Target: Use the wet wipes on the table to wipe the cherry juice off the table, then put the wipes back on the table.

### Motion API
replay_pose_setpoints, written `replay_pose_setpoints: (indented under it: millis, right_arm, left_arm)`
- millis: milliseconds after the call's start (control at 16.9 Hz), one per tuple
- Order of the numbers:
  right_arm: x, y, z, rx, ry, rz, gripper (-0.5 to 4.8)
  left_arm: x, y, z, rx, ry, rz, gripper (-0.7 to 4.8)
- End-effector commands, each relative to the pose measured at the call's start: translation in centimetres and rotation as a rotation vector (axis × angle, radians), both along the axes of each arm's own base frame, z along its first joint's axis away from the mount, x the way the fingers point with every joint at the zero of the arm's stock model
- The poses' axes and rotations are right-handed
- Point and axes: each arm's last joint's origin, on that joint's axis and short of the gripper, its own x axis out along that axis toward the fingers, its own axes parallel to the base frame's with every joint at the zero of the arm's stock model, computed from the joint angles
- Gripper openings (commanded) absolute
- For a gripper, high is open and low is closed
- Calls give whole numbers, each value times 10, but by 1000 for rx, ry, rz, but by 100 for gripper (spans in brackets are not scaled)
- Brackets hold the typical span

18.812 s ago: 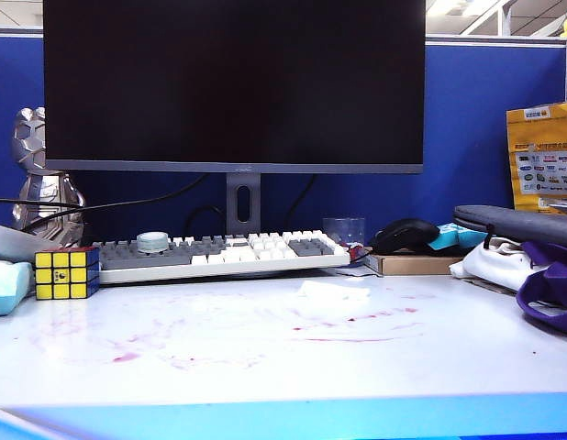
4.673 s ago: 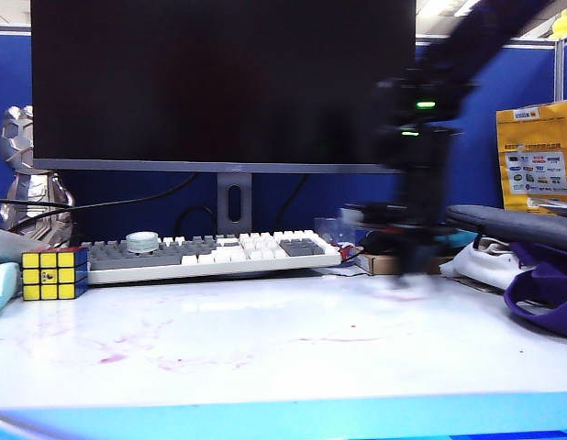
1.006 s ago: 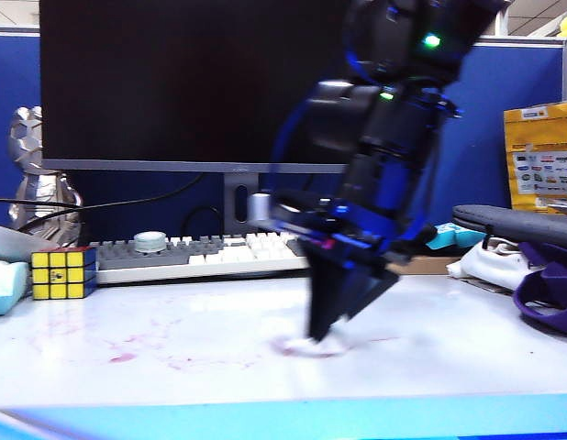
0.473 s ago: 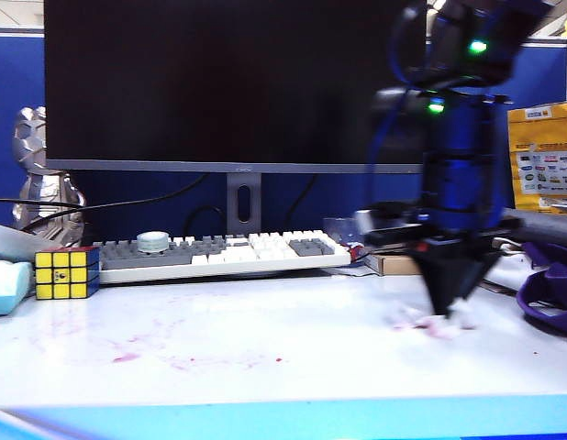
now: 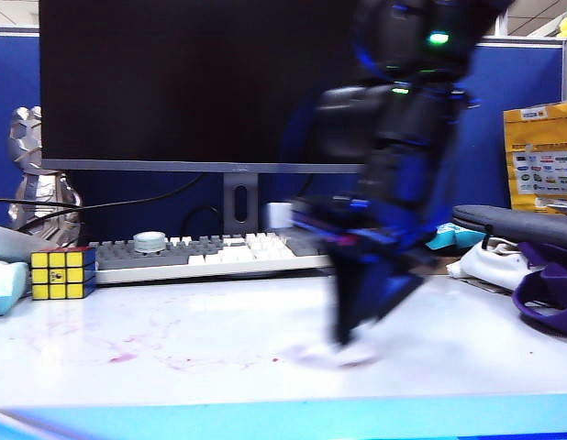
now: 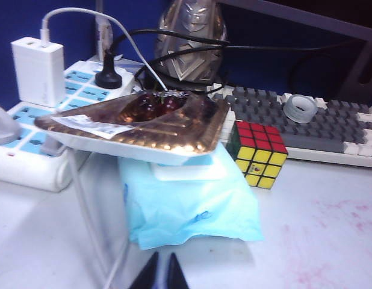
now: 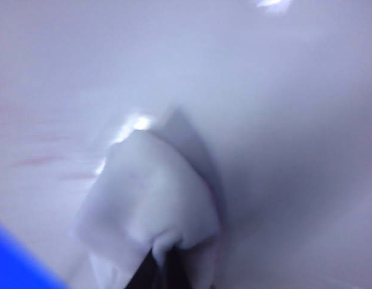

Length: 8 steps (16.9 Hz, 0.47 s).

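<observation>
The right gripper (image 5: 350,341) stood tip-down on the table (image 5: 467,353), right of the middle and near the light blue front edge (image 5: 283,414), its jaws pinched on the wet wipes (image 7: 151,208), which lay pressed flat against the white surface under it. In the exterior view the arm was blurred, and the wipe (image 5: 334,354) showed only as a pale smudge at the fingertips. Cherry juice (image 5: 123,357) streaked the table to the left, between the gripper and the Rubik's cube (image 5: 61,273); that stretch lay open, bounded behind by the keyboard (image 5: 210,255). To the right, bare table ran as far as the purple straps (image 5: 548,293). The left gripper (image 6: 161,274), jaws pressed together and holding nothing, hung well apart at the far left, near a blue packet (image 6: 192,208) and a copper-coloured tray (image 6: 138,123).
</observation>
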Motion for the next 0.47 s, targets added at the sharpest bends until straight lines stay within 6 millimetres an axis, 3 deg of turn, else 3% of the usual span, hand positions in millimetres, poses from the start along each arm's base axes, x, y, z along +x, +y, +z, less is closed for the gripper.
replay_pose_setpoints:
  millis: [59,237,355,473]
  right_arm:
    - [-9,10,-9,-109,-41,-17,-1]
    - [16,-26,-10,-298,-152,-214,-1]
    - [34,-49,-9,-315,-196,-317,-1]
    - [47,-60,-8,-260,-239,-364,-1]
  left_arm:
    - [0,0,1,4,-8,-3,28]
    - [0,0,1,4,-8,-3,28]
    - [0,0,1,4,-8,-3,28]
    - [0,0,1,4,-8,-3,28]
